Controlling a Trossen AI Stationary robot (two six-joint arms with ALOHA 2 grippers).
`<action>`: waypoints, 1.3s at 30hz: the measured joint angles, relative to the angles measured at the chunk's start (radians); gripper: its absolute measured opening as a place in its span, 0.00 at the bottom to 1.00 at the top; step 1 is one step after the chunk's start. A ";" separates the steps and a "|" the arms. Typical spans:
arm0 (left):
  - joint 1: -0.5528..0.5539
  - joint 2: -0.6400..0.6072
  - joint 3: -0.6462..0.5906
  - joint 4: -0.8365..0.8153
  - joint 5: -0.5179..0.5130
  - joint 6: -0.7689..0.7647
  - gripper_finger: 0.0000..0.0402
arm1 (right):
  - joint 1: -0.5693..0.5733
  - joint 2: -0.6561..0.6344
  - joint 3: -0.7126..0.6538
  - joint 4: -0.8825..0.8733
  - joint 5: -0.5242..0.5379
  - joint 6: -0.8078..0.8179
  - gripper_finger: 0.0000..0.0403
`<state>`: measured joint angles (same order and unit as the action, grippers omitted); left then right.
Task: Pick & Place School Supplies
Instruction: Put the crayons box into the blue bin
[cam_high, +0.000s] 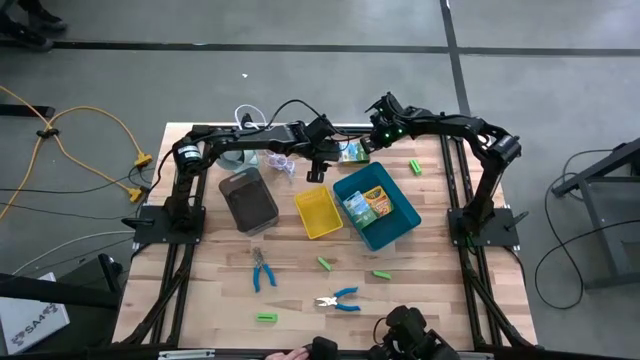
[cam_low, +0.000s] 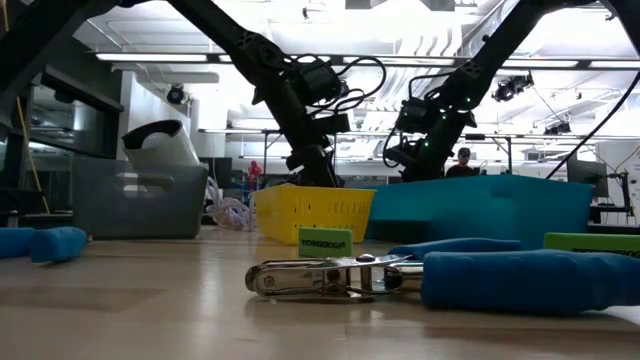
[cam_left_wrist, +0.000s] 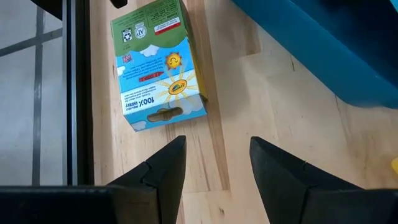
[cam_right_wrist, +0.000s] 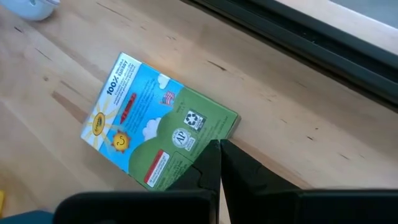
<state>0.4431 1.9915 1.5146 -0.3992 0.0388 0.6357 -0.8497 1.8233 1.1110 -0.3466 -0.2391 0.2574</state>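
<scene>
A crayon box (cam_high: 352, 152), printed blue and green, lies flat on the wooden table near its far edge, beside the blue tray (cam_high: 400, 225). In the left wrist view the box (cam_left_wrist: 158, 62) lies just ahead of my left gripper (cam_left_wrist: 217, 165), which hovers open above bare wood. My right gripper (cam_right_wrist: 219, 155) is shut, its tips at the box's green end (cam_right_wrist: 186, 140). Green blocks (cam_high: 325, 263) and two blue-handled pliers (cam_high: 262, 270) lie loose nearer the front. My right gripper comes slanting down from the table's far right side, its shut fingertips (cam_right_wrist: 214, 163) at the edge of the box's green end (cam_right_wrist: 208, 127). I cannot tell whether they touch it. The box lies flat on the table.
A second crayon box (cam_high: 365, 205) lies in the blue tray. The yellow tray (cam_high: 318, 212) and the grey tray (cam_high: 247, 198) stand to its left. A white cord and clutter (cam_high: 280, 165) lie under the left arm. The dark frame rail (cam_right_wrist: 323, 37) runs along the far edge.
</scene>
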 joint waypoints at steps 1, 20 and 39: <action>0.000 0.000 0.000 0.000 0.000 0.000 0.42 | 0.000 0.000 0.000 0.000 0.003 0.000 0.00; 0.000 0.000 0.000 0.000 -0.015 0.000 0.42 | 0.026 0.109 0.032 0.064 -0.043 -0.027 0.01; 0.003 0.000 0.000 -0.056 -0.071 0.152 0.42 | -0.033 0.107 0.162 -0.056 -0.098 -0.073 0.00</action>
<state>0.4462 1.9915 1.5146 -0.4557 -0.0319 0.7878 -0.8832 1.9307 1.2734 -0.4022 -0.3369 0.1845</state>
